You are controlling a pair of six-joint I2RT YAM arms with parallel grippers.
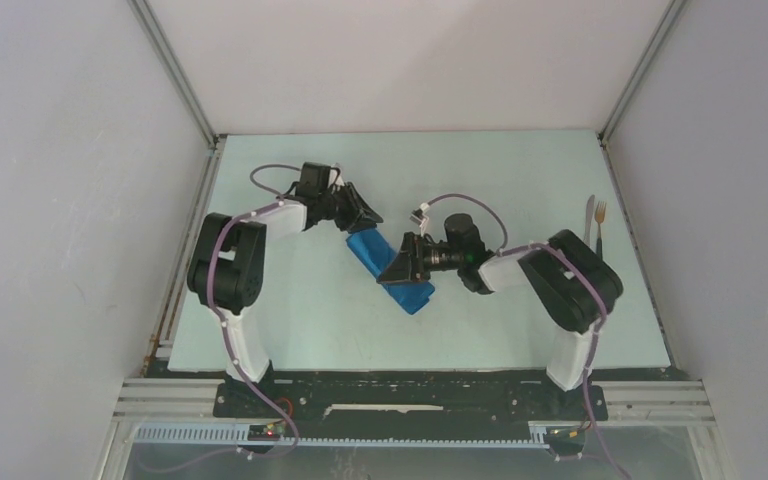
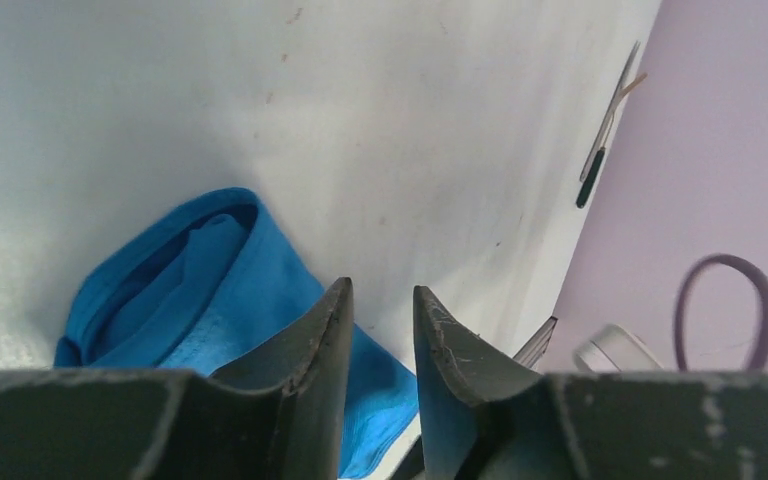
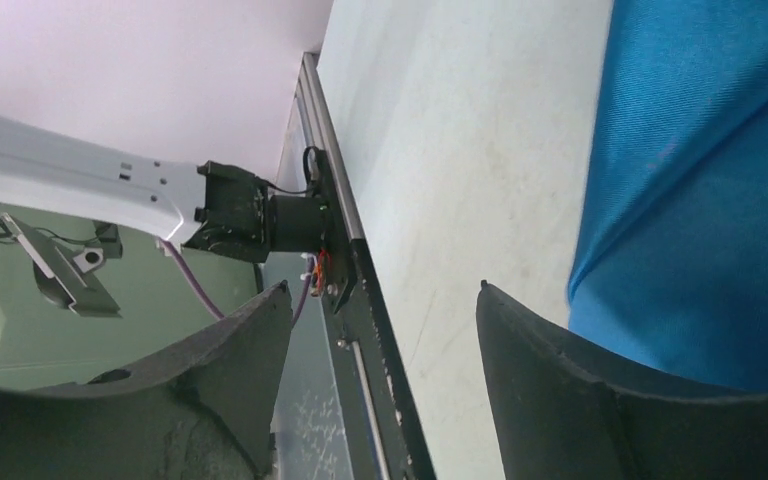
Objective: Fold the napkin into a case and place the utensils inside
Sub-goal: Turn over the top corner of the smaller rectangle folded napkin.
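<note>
Left to right across the table.

**L arm:** reaches in from the near-L side. L gripper sits at the far end of the napkin. Its fingers are only a narrow slit apart, w/ nothing seen between them. Whether the tips touch the cloth can't be told.

**Napkin:** bright blue, folded to a narrow strip, lying on the diagonal at table ctr. Far end points toward the L, near end toward the R.

**Case:** same cloth. The L wrist view shows an open mouth at one end w/ a rounded rim. Only blue layers show inside.

**R arm:** R gripper is over the strip's middle, jaws spread wide and gripping nothing. In the R wrist view one finger is against or just over the cloth edge. The other is clear of the cloth.

**Utensils:** both lie outside the case and well apart from it, on the table's far-R edge by the wall. The silvery knife lies just L of the fork, whose dark handle points to the near side. They lie side by side, approx. parallel. Whether they touch can't be told.
</note>
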